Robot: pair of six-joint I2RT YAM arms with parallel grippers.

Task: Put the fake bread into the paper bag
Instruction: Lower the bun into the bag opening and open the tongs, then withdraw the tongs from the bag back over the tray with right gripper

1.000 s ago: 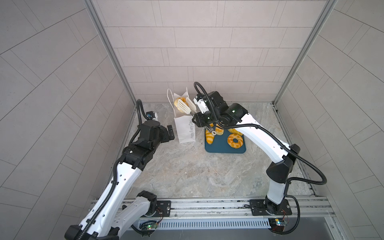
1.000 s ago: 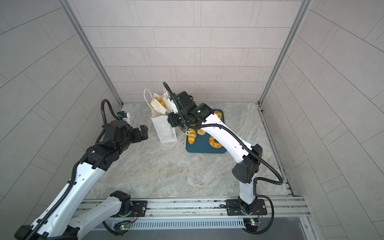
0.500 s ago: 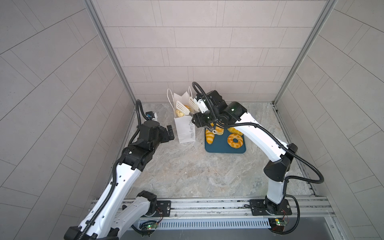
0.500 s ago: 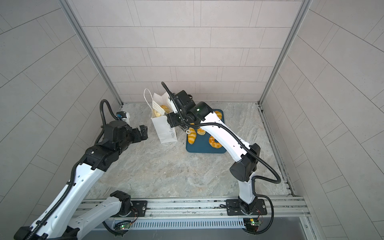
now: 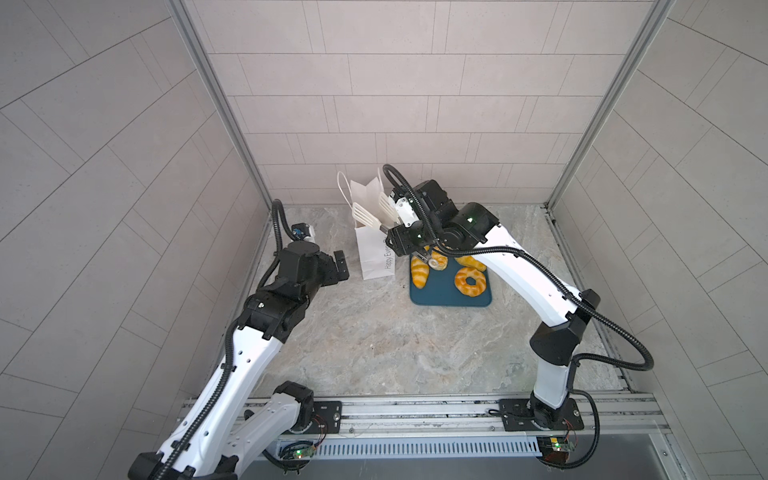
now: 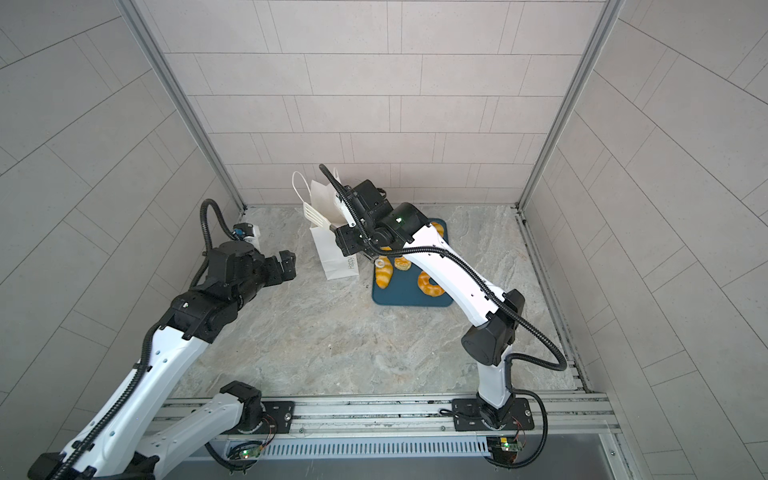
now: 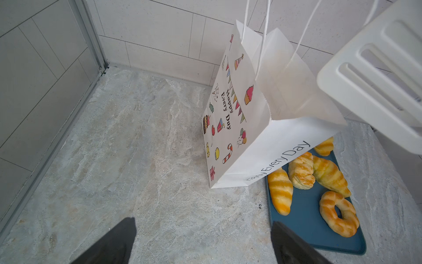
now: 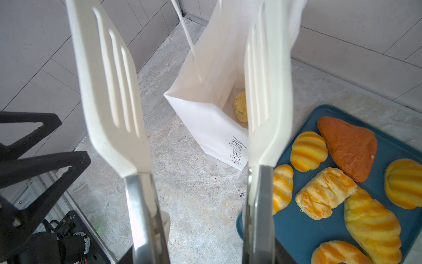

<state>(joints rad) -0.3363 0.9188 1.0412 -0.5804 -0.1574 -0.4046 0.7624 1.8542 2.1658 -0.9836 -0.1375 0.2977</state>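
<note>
R gripper (image 5: pixel 397 222) clamped on tongs (image 8: pixel 109 91); blades apart, empty, by mouth of bag (image 8: pixel 205 118). One bun (image 8: pixel 240 107) inside; rest of bread (image 8: pixel 324 192) on tray (image 8: pixel 296 228) beside it. L gripper (image 7: pixel 203 241) wide open, near bag, not touching. Risk: blade snags cord handle (image 8: pixel 191 45) on pullback, tips unbraced bag.

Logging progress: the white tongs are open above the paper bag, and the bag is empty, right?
No. The white tongs are open above the paper bag, but it is not empty: the right wrist view shows one yellow pastry inside.
</note>
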